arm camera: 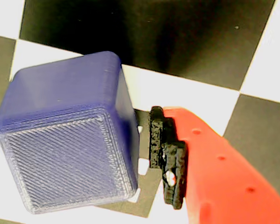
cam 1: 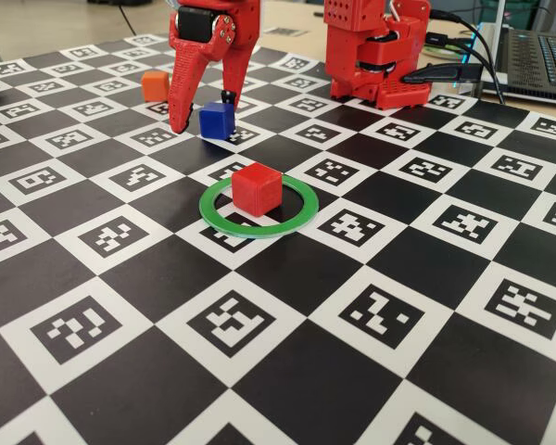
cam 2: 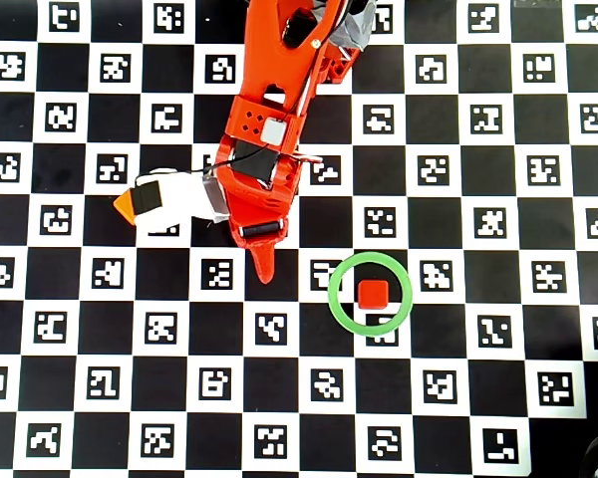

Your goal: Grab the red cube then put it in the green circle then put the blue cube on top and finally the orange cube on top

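Observation:
The red cube (cam 1: 257,188) (cam 2: 373,293) sits inside the green circle (cam 1: 301,206) (cam 2: 335,295) on the board. Behind it in the fixed view stands the blue cube (cam 1: 217,120), with my gripper (cam 1: 204,113) open and lowered around it, one red finger at its left and the other behind it. In the wrist view the blue cube (arm camera: 65,140) fills the left, and the black pad of one of the fingers (arm camera: 165,154) stands just right of it with a thin gap. The orange cube (cam 1: 155,85) (cam 2: 126,207) rests further back left. From overhead the arm hides the blue cube.
The board is a black-and-white checker mat (cam 1: 287,371) printed with markers. The arm's red base (cam 1: 375,56) stands at the back, with cables and a laptop (cam 1: 537,56) at the far right edge.

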Robot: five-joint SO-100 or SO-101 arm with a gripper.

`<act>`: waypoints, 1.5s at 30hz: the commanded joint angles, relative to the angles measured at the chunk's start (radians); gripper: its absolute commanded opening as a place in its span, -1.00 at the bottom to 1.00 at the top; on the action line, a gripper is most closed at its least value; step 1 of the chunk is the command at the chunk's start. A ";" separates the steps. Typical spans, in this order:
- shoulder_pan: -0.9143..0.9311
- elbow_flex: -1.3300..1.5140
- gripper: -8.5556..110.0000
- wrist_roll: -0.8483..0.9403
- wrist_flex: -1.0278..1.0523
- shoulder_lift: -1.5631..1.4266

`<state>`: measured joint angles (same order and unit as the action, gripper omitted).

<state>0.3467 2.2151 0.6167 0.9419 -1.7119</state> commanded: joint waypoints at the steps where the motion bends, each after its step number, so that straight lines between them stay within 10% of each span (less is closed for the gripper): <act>1: 0.000 0.003 -0.06 0.061 -0.015 -0.023; 19: -0.020 0.012 -0.08 0.196 -0.044 -0.020; 31: -0.021 -0.002 -0.70 0.190 -0.015 -0.028; 45: -0.121 -0.687 -0.75 -0.104 0.650 -0.026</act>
<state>0.2730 1.7349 0.5952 1.4665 -1.7119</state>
